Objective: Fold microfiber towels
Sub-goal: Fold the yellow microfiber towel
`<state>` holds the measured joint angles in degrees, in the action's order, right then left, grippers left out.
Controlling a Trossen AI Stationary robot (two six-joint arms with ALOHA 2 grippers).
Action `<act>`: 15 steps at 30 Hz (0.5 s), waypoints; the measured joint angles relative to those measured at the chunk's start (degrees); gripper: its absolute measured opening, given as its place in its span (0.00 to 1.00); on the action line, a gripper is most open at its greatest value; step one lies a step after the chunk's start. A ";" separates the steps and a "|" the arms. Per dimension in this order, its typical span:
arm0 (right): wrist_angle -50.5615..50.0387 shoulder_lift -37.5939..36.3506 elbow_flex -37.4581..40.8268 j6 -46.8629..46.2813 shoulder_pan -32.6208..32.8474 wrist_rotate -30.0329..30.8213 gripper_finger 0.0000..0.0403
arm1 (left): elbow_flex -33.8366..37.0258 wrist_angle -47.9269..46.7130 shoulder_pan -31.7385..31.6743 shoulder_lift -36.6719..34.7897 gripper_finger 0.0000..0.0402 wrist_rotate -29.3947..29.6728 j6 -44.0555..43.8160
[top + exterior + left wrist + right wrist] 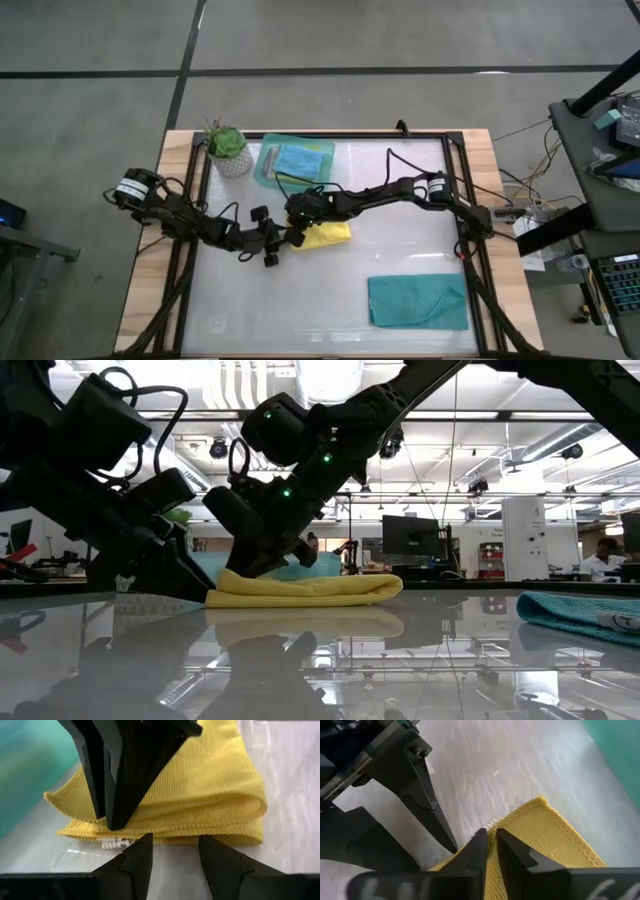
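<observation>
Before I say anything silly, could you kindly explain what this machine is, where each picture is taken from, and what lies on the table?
It is a robot with two dark arms at a table. One picture looks straight down, one looks level across the tabletop, and one comes from a camera on each wrist. Mid-table lies a folded yellow towel. The right hand is pinching the towel's edge, fingers nearly together; the left hand sits open right beside it. A teal towel lies apart near the front, and another rests in a mint-green tray next to a small potted plant.
</observation>
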<state>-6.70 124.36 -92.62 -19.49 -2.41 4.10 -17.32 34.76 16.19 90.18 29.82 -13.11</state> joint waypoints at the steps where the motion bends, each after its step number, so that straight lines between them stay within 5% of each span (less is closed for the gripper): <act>1: 0.02 0.00 0.00 0.01 -0.01 0.00 0.12 | 0.00 0.01 0.00 -0.19 0.36 -0.03 -0.02; 15: -2.86 -4.01 0.00 5.12 -0.92 0.14 0.36 | 0.00 -8.87 0.02 -9.71 0.36 -2.77 -0.08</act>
<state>-9.56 120.34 -92.62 -14.36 -3.33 4.24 -17.32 25.90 16.21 80.47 27.06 -13.20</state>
